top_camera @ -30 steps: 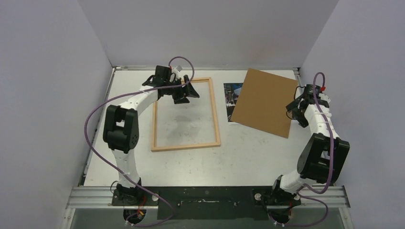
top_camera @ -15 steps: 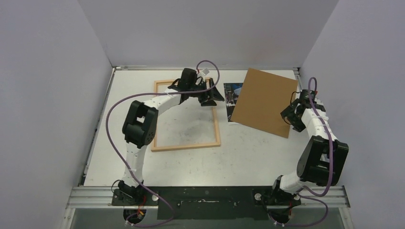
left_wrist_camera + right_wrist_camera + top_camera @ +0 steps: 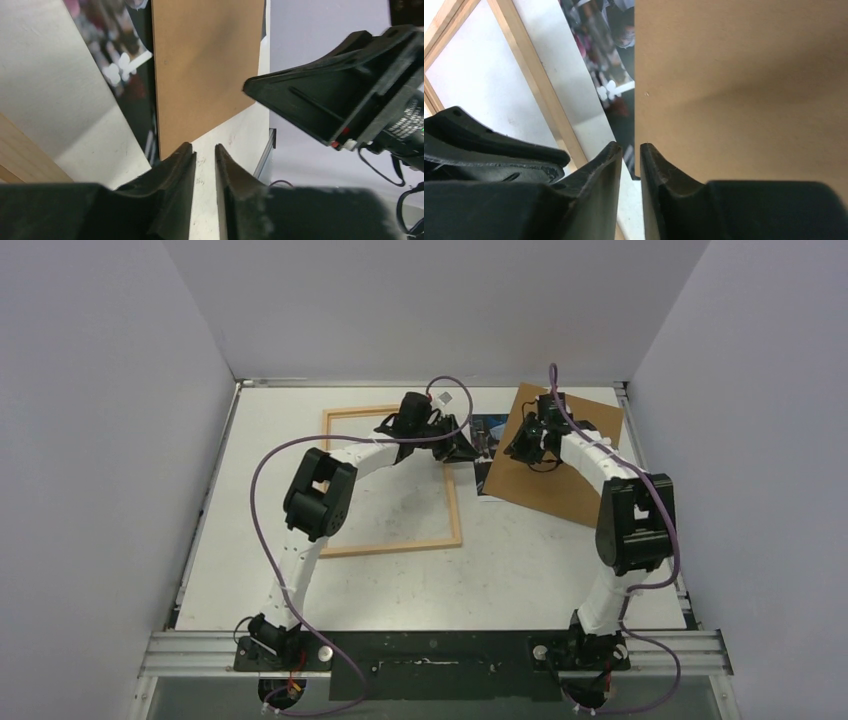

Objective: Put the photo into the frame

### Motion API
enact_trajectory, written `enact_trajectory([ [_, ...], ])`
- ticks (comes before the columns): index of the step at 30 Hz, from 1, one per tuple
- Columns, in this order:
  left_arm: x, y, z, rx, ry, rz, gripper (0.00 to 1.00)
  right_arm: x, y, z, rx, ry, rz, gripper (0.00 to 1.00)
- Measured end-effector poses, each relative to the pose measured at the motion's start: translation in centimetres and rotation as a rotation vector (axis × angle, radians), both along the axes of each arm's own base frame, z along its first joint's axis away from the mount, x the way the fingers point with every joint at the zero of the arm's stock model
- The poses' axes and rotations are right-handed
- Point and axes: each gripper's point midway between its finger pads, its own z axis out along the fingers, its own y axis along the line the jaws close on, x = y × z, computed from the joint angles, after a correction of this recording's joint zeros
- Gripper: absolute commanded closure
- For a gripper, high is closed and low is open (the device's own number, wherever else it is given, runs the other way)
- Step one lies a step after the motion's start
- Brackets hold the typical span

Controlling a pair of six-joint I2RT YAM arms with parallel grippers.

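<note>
Claws hovering near the surface's [image 3: 520, 570] far edge
Left claw [image 3: 462, 446] and right claw [image 3: 521, 445] are hanging nearly pressed together, empty; a brown board [image 3: 565, 465] is overlapping the photo [image 3: 484, 435] beside the frame [image 3: 390, 546].

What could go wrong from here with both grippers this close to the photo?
1. The backing board covers most of the photo; only a strip shows, so dragging either one could shift the other.
2. The left gripper and right gripper sit close together there, so they could collide.
3. The left arm reaches across the frame and may nudge it.
</note>
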Motion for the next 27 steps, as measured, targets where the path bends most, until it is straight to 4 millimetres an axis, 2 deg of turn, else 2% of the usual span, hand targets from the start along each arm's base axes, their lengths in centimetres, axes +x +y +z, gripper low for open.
enact_trajectory([
  [3,0.6,0.0,0.3,0.011,-0.012,0.016,0.89,1.4,1.3,-1.3,0.026,0.021,0.010,0.92],
  [8,1.2,-0.7,0.9,-0.004,-0.030,0.013,0.91,2.5,3.2,-2.9,0.071,0.050,0.036,0.95],
  [13,1.0,-1.4,-1.7,0.052,0.020,0.015,0.91,3.4,4.5,-4.0,0.093,0.068,0.055,0.92],
  [19,-0.2,-1.3,-4.8,0.125,0.105,0.015,0.91,3.1,5.3,-6.1,0.097,0.110,0.079,0.92],
  [23,-0.4,-1.4,-5.5,0.136,0.126,0.014,0.91,2.8,5.4,-7.2,0.098,0.134,0.088,0.91],
  [27,-0.1,-1.9,-5.4,0.124,0.145,0.025,0.91,2.8,5.4,-7.4,0.095,0.139,0.090,0.88],
])
